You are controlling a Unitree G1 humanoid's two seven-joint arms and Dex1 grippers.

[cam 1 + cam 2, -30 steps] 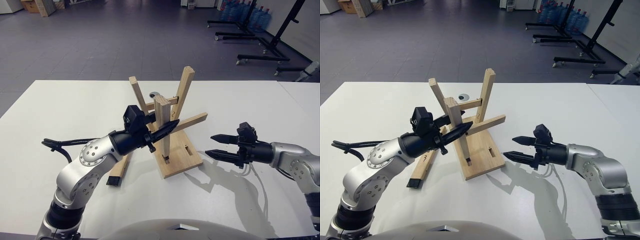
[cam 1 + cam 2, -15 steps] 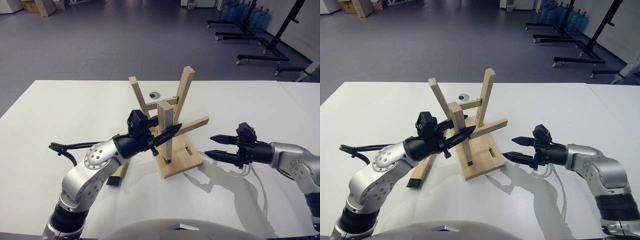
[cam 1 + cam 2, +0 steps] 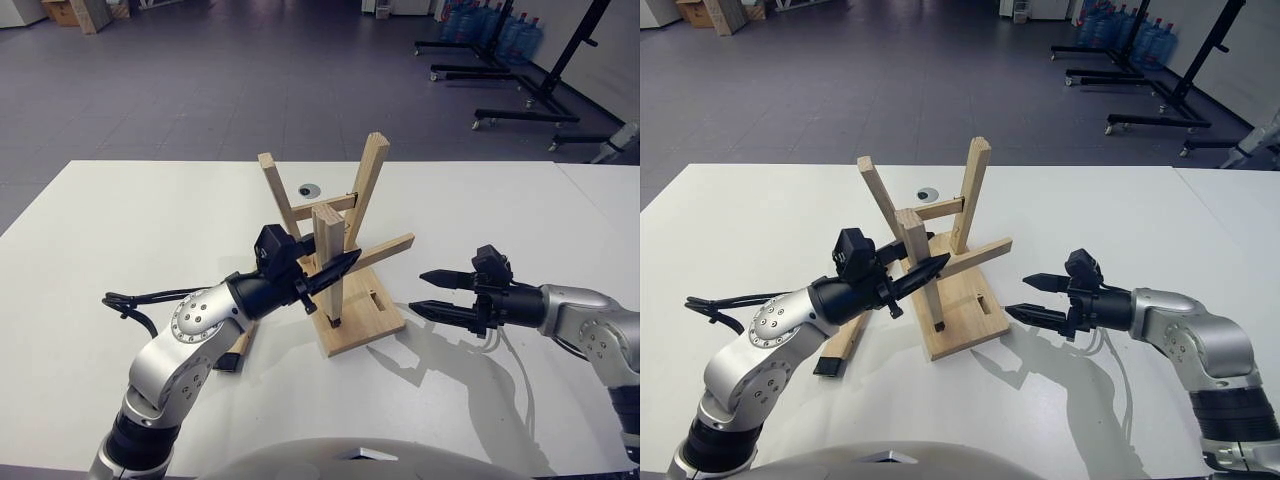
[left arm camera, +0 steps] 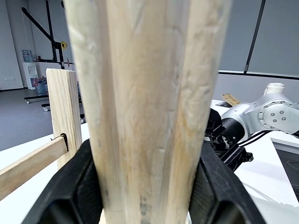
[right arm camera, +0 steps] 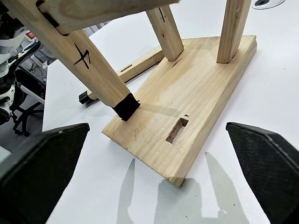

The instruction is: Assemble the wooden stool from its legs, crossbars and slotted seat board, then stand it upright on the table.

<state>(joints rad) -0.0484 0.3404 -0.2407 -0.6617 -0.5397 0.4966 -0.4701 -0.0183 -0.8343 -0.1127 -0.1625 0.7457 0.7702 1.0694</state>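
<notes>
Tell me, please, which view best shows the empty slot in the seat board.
The right wrist view: the empty slot lies close and unobstructed in the seat board. Both eye views show it small, beside the front leg; the left wrist view faces that leg instead.

The seat board [image 3: 357, 330] lies on the table [image 3: 120, 230]. The near leg [image 3: 327, 228] stands on it, clasped by the left gripper [image 3: 340, 263], with the back legs [image 3: 368, 180] behind and one crossbar between them; another juts out from the near leg, its far end free. A loose leg [image 3: 843, 340] lies flat on the table left of the board, and the right gripper [image 3: 417, 289] hangs to the board's right, apart from it.
</notes>
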